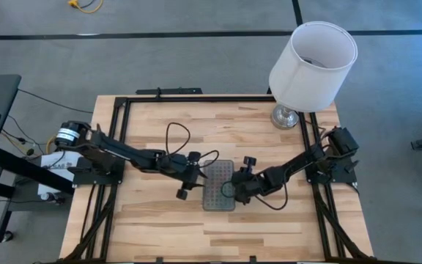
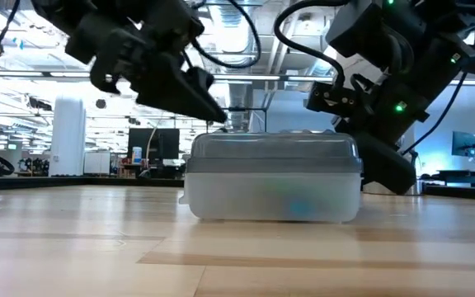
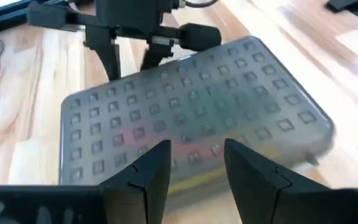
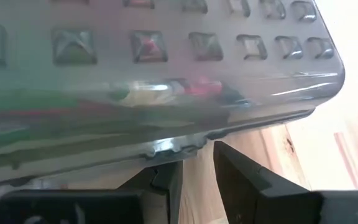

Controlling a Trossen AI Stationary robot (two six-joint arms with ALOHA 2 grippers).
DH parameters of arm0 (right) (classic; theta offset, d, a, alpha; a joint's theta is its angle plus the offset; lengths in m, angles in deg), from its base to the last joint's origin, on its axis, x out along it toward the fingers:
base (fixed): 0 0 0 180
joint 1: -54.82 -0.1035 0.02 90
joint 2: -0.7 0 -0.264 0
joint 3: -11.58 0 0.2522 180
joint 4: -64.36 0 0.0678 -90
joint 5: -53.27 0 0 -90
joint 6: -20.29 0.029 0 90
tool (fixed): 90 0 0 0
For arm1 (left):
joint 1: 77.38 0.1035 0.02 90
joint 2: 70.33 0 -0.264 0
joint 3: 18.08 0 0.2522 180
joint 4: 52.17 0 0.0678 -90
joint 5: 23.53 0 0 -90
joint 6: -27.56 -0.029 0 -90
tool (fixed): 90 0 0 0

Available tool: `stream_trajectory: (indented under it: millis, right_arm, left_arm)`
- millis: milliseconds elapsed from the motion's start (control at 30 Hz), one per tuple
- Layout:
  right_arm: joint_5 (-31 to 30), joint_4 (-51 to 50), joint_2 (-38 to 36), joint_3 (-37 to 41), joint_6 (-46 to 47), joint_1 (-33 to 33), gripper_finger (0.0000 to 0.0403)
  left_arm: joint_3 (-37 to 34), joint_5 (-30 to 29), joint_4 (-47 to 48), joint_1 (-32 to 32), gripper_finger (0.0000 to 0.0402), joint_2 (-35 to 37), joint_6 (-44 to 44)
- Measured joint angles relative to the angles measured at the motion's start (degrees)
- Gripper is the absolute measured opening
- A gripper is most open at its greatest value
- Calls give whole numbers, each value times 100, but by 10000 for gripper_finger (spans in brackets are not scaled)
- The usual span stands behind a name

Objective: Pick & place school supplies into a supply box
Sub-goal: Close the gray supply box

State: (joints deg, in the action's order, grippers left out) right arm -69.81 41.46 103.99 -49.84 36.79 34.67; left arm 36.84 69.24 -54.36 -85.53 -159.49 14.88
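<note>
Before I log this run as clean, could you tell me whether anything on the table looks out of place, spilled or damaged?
Only one thing stands out: a white lampshade lamp stands at the table's far right corner, unrelated to school supplies. The supply box sits closed and level at the centre, coloured supplies dimly visible inside, nothing spilled.

Light wood desk [image 1: 160, 227]; closed supply box [image 1: 218, 186] lies mid-desk, white lamp [image 1: 310, 66] stands at far right corner.

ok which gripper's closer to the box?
Right. The right gripper is at the box, its fingers at the lower edge of the closed lid in its wrist view. The left gripper hangs just off the opposite side, fingers open, not touching.
</note>
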Motion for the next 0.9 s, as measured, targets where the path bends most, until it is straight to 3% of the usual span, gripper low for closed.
stream_trajectory:
  millis: [267,900]
  right_arm:
    - [2,131,0,2,-1,5,85]
    - [2,236,0,2,-46,5,85]
  left_arm:
    - [6,144,-1038,-6,146,-446,-48]
    - [34,278,-1421,-13,146,-1036,151]
